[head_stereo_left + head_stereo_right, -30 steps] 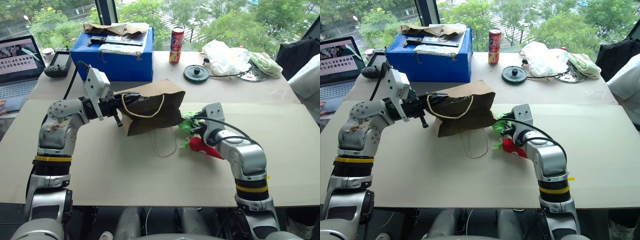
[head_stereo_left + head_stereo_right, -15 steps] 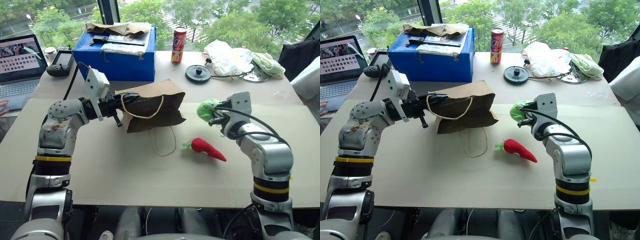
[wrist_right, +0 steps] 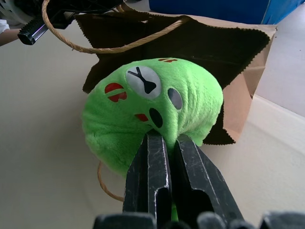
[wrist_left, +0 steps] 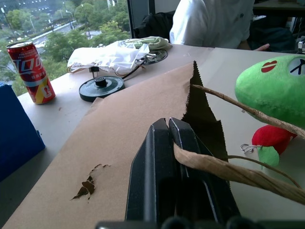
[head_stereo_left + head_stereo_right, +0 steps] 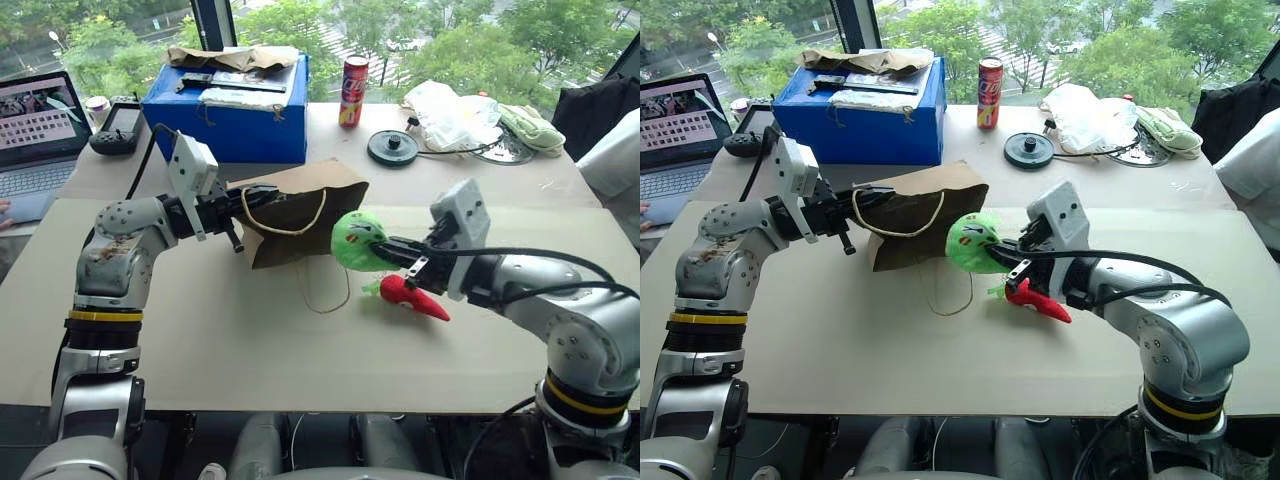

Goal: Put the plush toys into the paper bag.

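The right gripper (image 3: 162, 157) pinches the round bright green plush toy (image 5: 357, 240) before the brown paper bag (image 5: 300, 205) (left gripper (image 4: 167, 131) clamped on its rim), above the red chili-shaped plush toy (image 5: 415, 297).

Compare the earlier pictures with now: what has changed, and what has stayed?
The right gripper closed on the green toy, lifted it off the table and carried it to the bag mouth. The left gripper still pinches the bag; the chili stays put.

Silver-grey metal arms – a yellow band and black rings on each – with white wrist blocks, looping black cables, black two-finger grippers (image 5: 392, 250).
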